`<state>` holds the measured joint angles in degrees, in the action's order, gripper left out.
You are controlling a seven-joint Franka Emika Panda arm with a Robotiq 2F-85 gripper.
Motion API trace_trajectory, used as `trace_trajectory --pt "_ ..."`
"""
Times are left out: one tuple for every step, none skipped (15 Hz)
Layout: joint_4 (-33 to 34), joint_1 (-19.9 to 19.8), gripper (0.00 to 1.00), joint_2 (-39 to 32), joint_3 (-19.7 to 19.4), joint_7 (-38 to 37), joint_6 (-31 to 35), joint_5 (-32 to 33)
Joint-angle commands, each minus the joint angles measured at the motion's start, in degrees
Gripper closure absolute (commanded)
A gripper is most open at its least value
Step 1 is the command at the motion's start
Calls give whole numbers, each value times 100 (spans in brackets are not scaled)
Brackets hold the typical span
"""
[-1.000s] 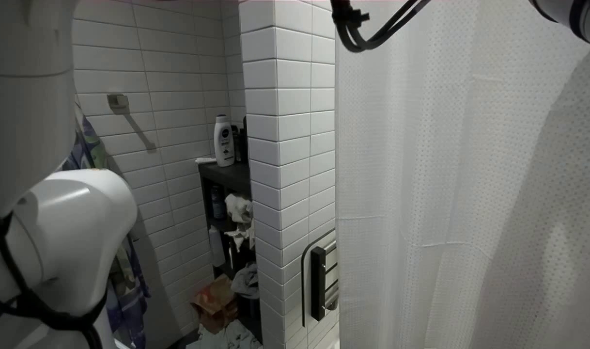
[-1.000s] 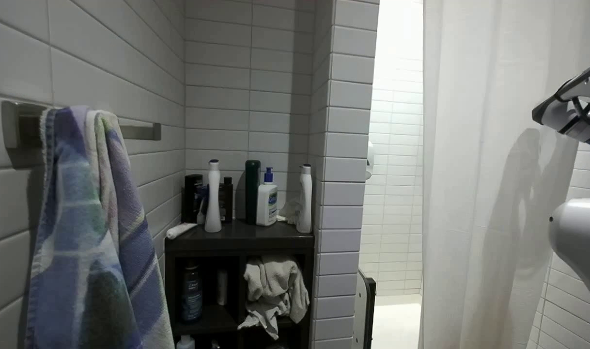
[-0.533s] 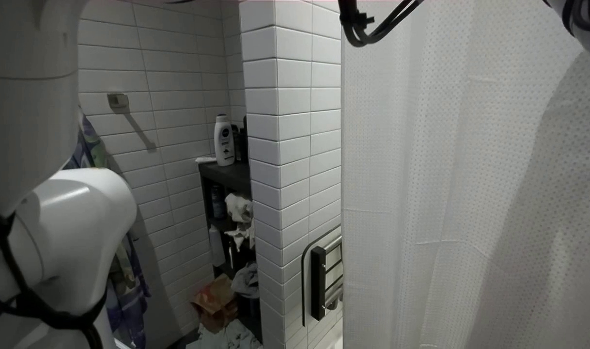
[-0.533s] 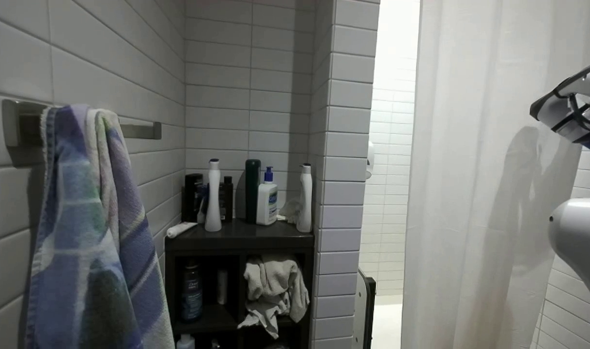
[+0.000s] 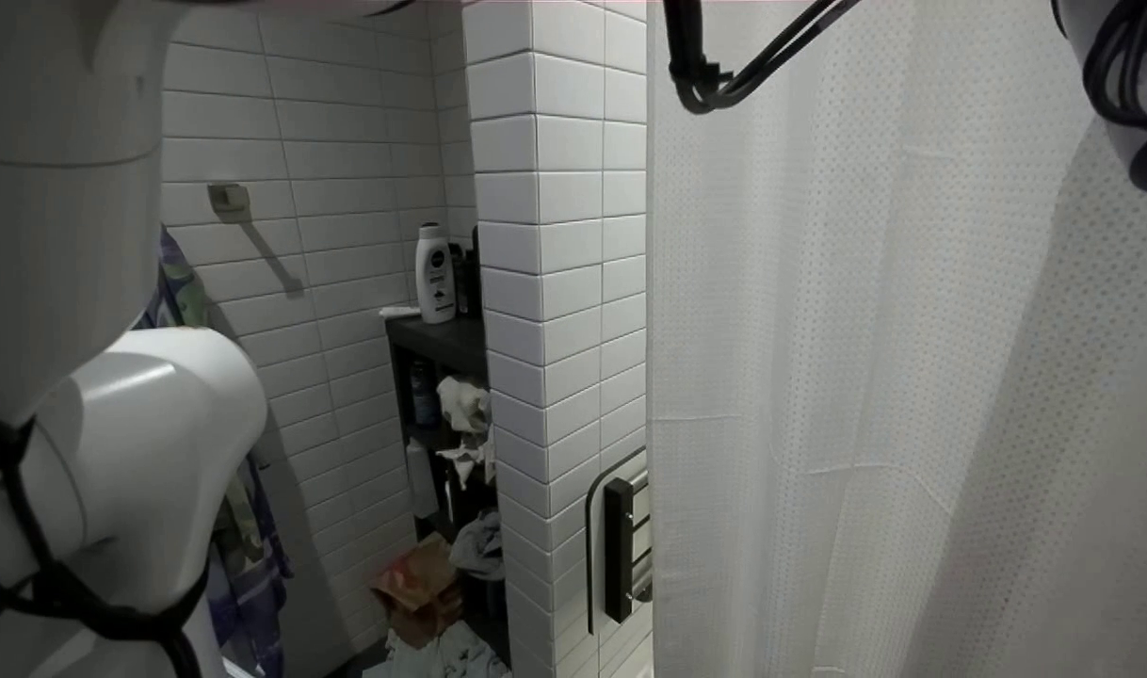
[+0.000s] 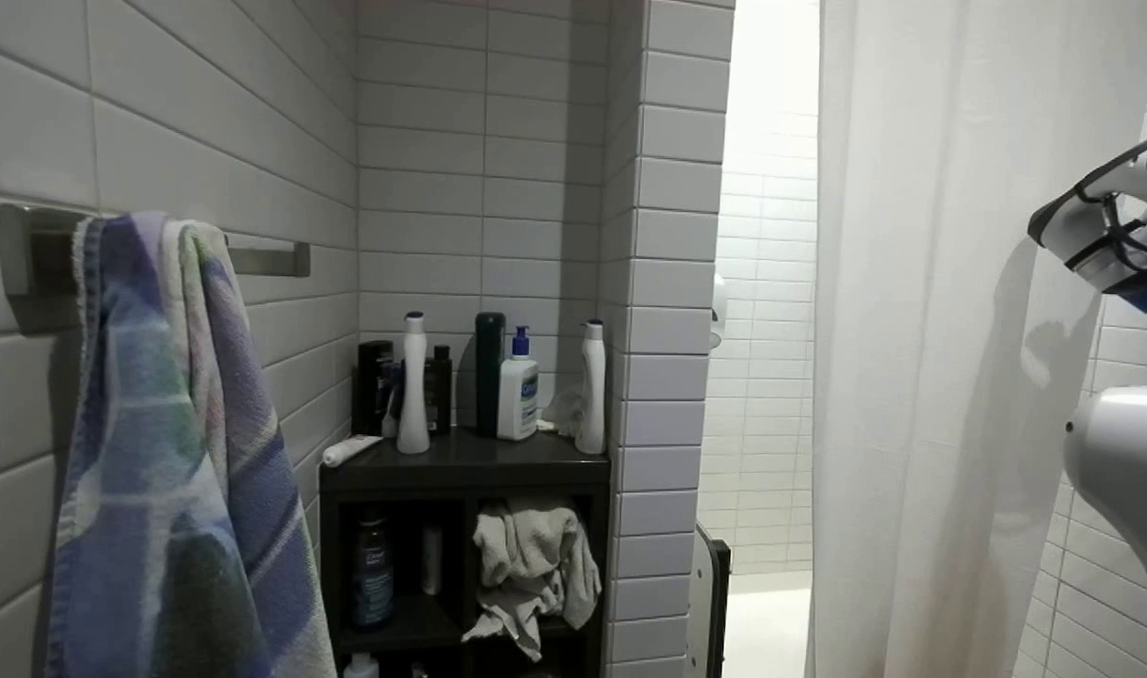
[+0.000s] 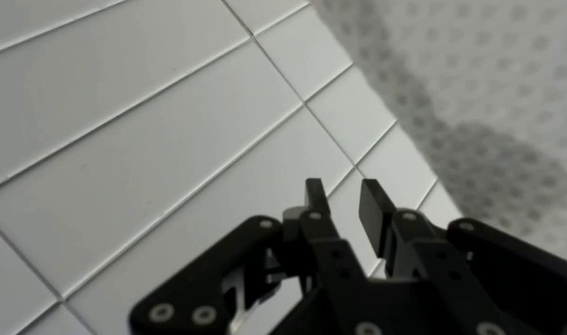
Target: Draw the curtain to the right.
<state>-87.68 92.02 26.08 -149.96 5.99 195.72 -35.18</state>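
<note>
Two black fingers of the robot gripper [image 7: 341, 195] stand apart, white tiled wall [image 7: 139, 139] showing through the narrow gap, at the lower centre of the wrist view, the only view where they show clearly. The tall white, dotted fabric curtain [image 5: 818, 330] hangs in soft vertical folds on the right side of both exterior views and blurs across the wrist view's upper right. A bright, white-tiled stall [image 6: 767, 377] glows right of centre in an exterior view, between the curtain and a white-tiled pillar [image 6: 672, 377]; a brown paper bag [image 5: 418, 584] shows only at lower left of centre in an exterior view. On the dark shelf unit [image 5: 446, 341], a white plastic bottle [image 5: 435, 294] carries a dark round label [image 5: 437, 259] reading "NIVEA"; lettering on the white pump bottle [image 6: 517, 405] with a blue top [image 6: 521, 344] is too small to read surely.
</note>
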Motion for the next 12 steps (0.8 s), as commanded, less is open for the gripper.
trace_trajectory --pt "2 -1 74 -1 0 0 0 0" --pt "2 0 74 -1 1 0 0 0" --pt "2 0 74 -1 1 1 1 0" --pt "2 -1 74 -1 1 1 1 0" --pt "2 -1 74 -1 1 1 1 0" --pt "2 -1 74 -1 1 1 1 0" --pt "2 -1 74 -1 1 1 1 0" --pt "2 -1 49 -1 1 1 1 0" --pt "-12 -46 48 -10 21 0 -18 12" --pt "-20 -59 44 -6 3 -13 52 -57" --pt "-45 -94 37 12 3 25 231 -205" --pt "-54 -112 31 51 3 66 478 -359"
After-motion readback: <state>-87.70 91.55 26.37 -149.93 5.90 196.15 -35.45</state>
